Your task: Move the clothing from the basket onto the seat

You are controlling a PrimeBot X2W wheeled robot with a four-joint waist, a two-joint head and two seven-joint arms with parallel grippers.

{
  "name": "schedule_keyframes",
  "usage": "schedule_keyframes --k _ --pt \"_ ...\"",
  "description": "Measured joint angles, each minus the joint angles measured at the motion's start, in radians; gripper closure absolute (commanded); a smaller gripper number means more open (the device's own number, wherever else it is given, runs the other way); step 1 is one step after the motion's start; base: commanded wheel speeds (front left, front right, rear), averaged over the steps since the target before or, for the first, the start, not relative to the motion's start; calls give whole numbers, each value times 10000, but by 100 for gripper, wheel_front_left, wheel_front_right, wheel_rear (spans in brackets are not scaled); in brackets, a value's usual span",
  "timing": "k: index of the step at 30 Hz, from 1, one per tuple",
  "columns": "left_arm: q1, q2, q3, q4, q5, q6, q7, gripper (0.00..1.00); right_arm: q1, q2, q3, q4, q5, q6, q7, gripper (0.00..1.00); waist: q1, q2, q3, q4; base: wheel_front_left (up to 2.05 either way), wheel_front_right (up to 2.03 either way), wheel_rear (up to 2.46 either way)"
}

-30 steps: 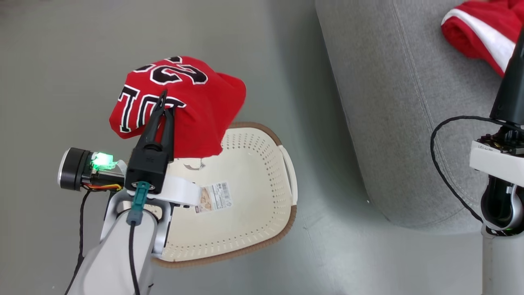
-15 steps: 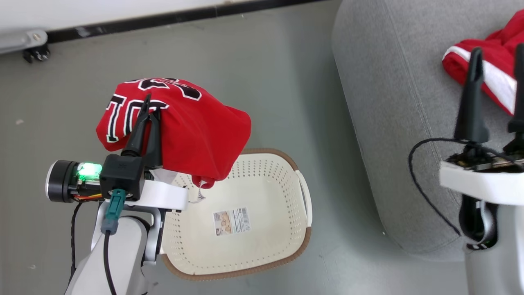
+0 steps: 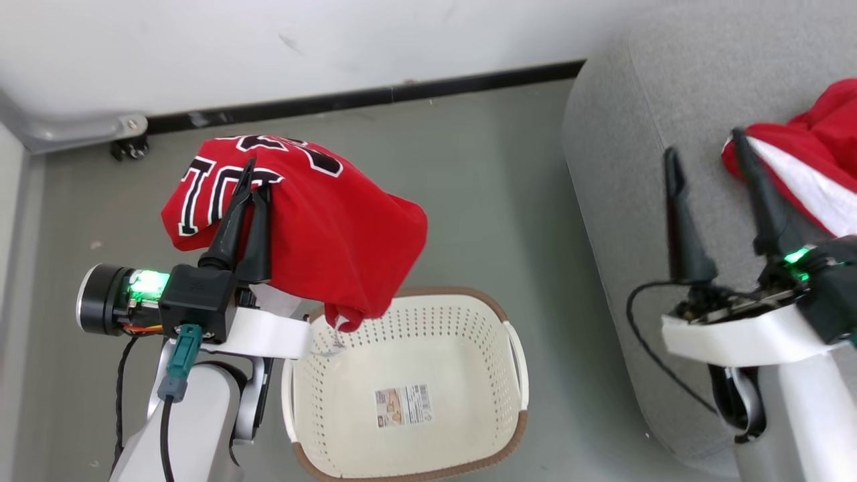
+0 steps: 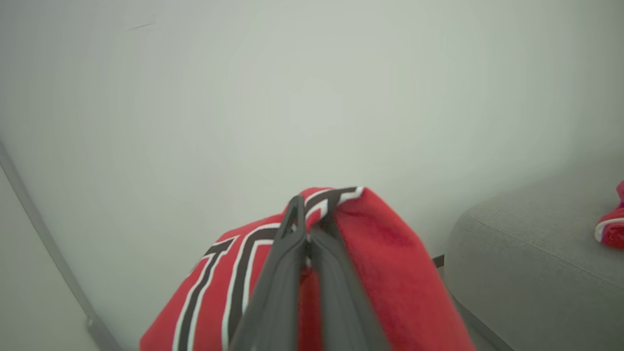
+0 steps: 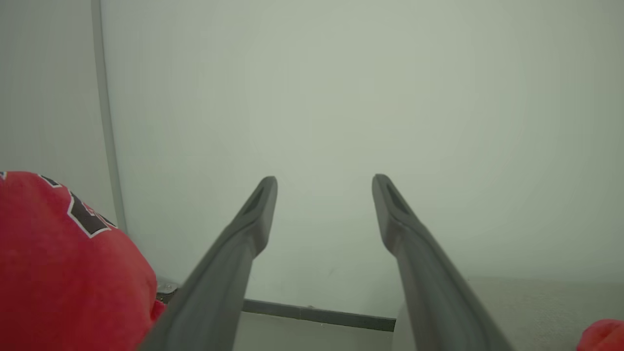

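Head view: the left hand point(image 3: 258, 177) is clamped on one red jersey point(image 3: 335, 234), raised above the floor, its hem hanging at the rim of the one basket point(image 3: 517, 361). The basket holds one label sticker point(image 3: 402, 406). One pair of shorts point(image 3: 803, 181) lies on the sofa point(image 3: 622, 167). The right hand point(image 3: 702, 142) is spread, holding nothing.

Left wrist view: fingers point(image 4: 273, 292) pressed together on the jersey.

Right wrist view: fingers point(image 5: 253, 219) well apart.

**Colour readout**

Jersey point(image 3: 335, 234): red, black lettering edged white. Shorts point(image 3: 827, 134): red, white stripe. Basket point(image 3: 462, 321): cream-white, perforated dot grid, brown rim. Sofa point(image 3: 622, 167): grey weave. My fingers point(image 3: 679, 227): dark grey. Floor point(image 3: 482, 167): grey-green. Wall point(image 3: 335, 47): white, black skirting point(image 3: 402, 94). LED point(image 3: 148, 282) by my left wrist: green.
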State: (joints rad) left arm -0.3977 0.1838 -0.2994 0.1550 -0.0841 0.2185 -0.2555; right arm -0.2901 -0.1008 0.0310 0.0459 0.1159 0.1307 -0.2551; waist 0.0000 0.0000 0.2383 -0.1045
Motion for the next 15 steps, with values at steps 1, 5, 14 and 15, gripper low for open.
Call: schedule_keyframes --k 1,5,14,15 --pt "0 -6 -13 -33 -4 -6 0 100 62 -54 105 102 -4 0 0 0 0 0 -94 32 0 0 0" --pt "0 -13 -119 -130 -19 -267 0 100 270 -309 518 456 -27 0 25 0 0 0 -471 158 0 0 0" --pt "1 -148 -140 -232 -286 -531 0 100 421 -1007 1360 880 2 0 499 0 0 0 -1244 382 0 0 0" --pt "1 -180 -140 -232 -330 -552 0 100 442 -1043 1478 911 31 0 585 0 0 0 -1323 401 0 0 0"
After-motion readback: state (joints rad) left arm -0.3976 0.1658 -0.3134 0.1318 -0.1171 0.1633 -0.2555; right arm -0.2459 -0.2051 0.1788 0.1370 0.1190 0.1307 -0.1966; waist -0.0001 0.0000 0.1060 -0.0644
